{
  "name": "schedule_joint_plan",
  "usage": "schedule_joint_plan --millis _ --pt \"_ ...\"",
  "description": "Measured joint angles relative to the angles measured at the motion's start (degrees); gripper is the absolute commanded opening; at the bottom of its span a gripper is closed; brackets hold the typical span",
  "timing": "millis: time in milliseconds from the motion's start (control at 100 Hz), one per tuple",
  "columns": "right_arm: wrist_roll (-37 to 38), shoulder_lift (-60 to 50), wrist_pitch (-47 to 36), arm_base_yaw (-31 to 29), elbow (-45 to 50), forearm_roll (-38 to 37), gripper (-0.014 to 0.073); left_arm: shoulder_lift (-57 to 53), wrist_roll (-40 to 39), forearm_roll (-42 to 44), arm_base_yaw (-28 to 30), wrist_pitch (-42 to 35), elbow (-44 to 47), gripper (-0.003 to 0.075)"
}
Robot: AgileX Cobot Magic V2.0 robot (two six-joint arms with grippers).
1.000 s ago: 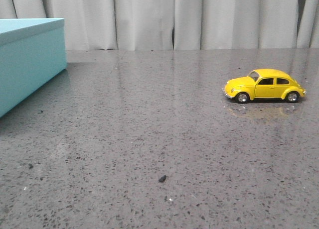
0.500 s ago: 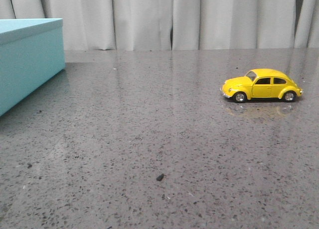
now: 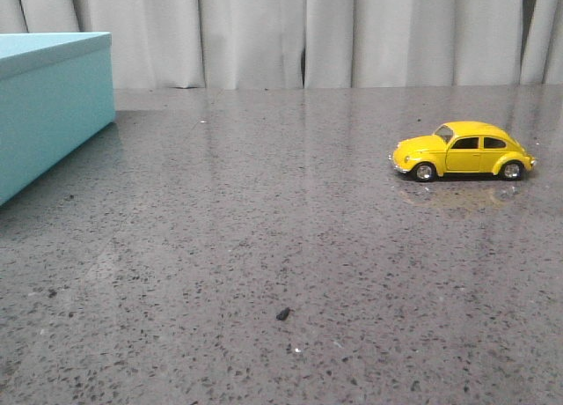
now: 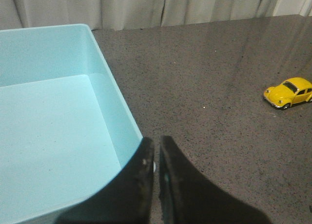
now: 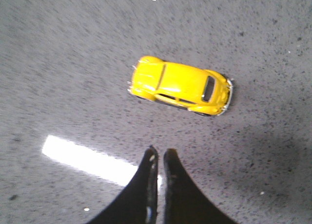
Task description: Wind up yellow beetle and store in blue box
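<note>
Nothing on the counter (image 3: pixel 264 246) has shifted in the last half second; over the half second before that, the whole front view slid slightly, so the camera moved rather than the objects. Yellow beetle (image 3: pixel 463 150) stands on all four wheels on the right side of the counter, nose toward the blue box (image 3: pixel 53 97), with a faint yellow reflection under it on the polished grey speckled surface. Blue box sits at the far left edge, well apart from the car; the left wrist view shows it open and bare inside (image 4: pixel 53 131), no lid on it. Left end effector (image 4: pixel 157 170) hangs over the box's near corner, its two dark fingers pressed almost together with only a thin slit between, holding nothing. Right end effector (image 5: pixel 158 180) hovers above the counter just beside the beetle (image 5: pixel 181 85), fingers likewise closed up against each other, not touching the car. A bright strip of glare lies on the counter next to the right fingers. Small dark speck (image 3: pixel 282 314) lies near the front middle of the counter. Grey curtain (image 3: pixel 264 31) hangs behind.
</note>
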Motion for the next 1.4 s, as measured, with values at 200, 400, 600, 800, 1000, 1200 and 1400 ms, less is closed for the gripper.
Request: schedule_joint_plan --millis 200,400,600,800,1000,1200,1400 --pt "2.81 8.31 -0.23 4.73 -5.54 -3.77 -0.0048 0.00 0.00 0.00 -0.23 0.02 0.00 -0.0019" --pt "3.09 13.35 -0.47 4.87 -7.66 -4.22 -0.0048 0.00 0.25 0.00 -0.23 0.12 0.00 -0.0019" --pt "3.09 17.18 -0.67 4.87 -7.92 -4.22 -0.0048 0.00 0.37 0.00 -0.23 0.12 0.00 -0.0019" --pt "3.09 19.64 -0.95 4.87 -7.92 -4.22 -0.0048 0.00 0.37 0.00 -0.23 0.12 0.00 -0.0019" --pt "3.09 20.24 -1.08 4.87 -8.04 -4.22 -0.0048 0.00 0.37 0.00 -0.23 0.23 0.00 -0.0019" --pt "3.09 20.24 -2.08 4.65 -8.04 -4.35 -0.0048 0.00 0.37 0.00 -0.23 0.23 0.00 -0.0019" --pt "3.09 20.24 -2.66 3.13 -8.04 -4.35 -0.0048 0.00 0.37 0.00 -0.23 0.23 0.19 -0.0019"
